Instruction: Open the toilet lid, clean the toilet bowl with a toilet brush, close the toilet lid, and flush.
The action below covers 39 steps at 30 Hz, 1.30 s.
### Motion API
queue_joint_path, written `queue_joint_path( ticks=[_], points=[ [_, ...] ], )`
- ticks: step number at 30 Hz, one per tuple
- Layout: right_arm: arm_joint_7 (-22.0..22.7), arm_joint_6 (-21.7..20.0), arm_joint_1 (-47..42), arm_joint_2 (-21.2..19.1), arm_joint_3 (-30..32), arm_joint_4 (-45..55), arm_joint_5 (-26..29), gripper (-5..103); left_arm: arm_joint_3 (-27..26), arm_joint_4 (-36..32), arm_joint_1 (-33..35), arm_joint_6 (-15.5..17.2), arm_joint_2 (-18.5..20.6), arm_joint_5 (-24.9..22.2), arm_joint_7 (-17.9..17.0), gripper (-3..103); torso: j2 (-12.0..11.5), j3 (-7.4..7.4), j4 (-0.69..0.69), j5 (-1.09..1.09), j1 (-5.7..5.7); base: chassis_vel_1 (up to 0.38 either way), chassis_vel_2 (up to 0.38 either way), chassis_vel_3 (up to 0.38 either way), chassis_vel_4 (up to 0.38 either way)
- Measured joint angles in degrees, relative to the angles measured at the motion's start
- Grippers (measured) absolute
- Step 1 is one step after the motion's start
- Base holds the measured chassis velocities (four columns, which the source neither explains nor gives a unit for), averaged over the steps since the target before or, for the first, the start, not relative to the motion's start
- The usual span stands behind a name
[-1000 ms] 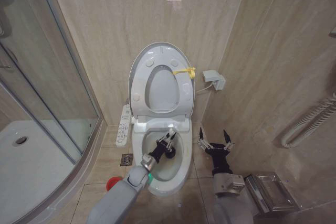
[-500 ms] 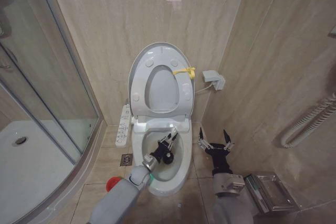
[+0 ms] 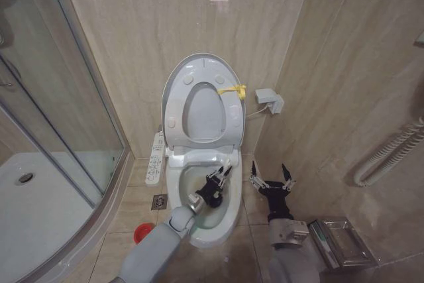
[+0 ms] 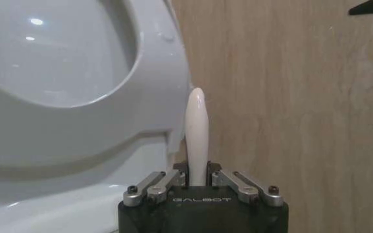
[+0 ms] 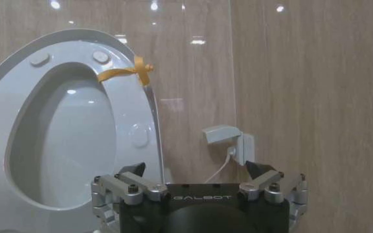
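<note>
Toilet brush (image 4: 195,138): thin white handle pinched upright between the left gripper's fingers, over the bowl's right rear part.
Left gripper (image 3: 220,177): above the toilet bowl (image 3: 228,220) opening, clamped on the handle.
Toilet lid (image 3: 173,91): raised against the wall with the seat ring folded up in it; yellow tag (image 3: 233,90) at the right rim.
Right gripper (image 3: 271,178): just right of the bowl, above the floor, fingers spread, holding nothing.
Red holder base (image 3: 140,233): on the floor left of the bowl.
Shower enclosure (image 3: 53,130): far left.
</note>
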Motion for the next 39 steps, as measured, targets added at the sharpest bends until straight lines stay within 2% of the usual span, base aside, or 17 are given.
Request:
queue_joint_path(
  ticks=[6, 16, 28, 31, 39],
  points=[
    [0.0, 0.0, 0.0, 0.0, 0.0, 0.0, 0.0, 100, -2.5, -3.0, 2.2, 0.0, 2.3, 0.0, 0.1, 17, 0.0, 0.0, -0.01, -0.01, 0.0, 0.0, 0.0, 0.0, 0.0],
    [0.0, 0.0, 0.0, 0.0, 0.0, 0.0, 0.0, 100, -9.1, -15.5, 14.4, 1.5, 6.2, 1.8, -1.0, 17, 0.0, 0.0, 0.01, 0.0, 0.0, 0.0, 0.0, 0.0, 0.0],
    [0.0, 0.0, 0.0, 0.0, 0.0, 0.0, 0.0, 100, -12.9, -21.5, 23.0, 1.2, 8.3, 3.6, -1.3, 17, 0.0, -0.01, 0.0, -0.01, 0.0, 0.0, 0.0, 0.0, 0.0],
    [0.0, 0.0, 0.0, 0.0, 0.0, 0.0, 0.0, 100, -13.0, -22.1, 23.2, 1.2, 8.9, 3.6, -1.1, 17, 0.0, 0.0, 0.0, 0.0, -0.01, 0.0, 0.0, 0.0, 0.0],
    [0.0, 0.0, 0.0, 0.0, 0.0, 0.0, 0.0, 100, -12.2, -21.0, 17.1, 1.2, 8.7, 2.8, -0.8, 17, 0.0, 0.0, -0.02, 0.0, 0.0, 0.0, 0.0, 0.0, 0.0]
  ],
)
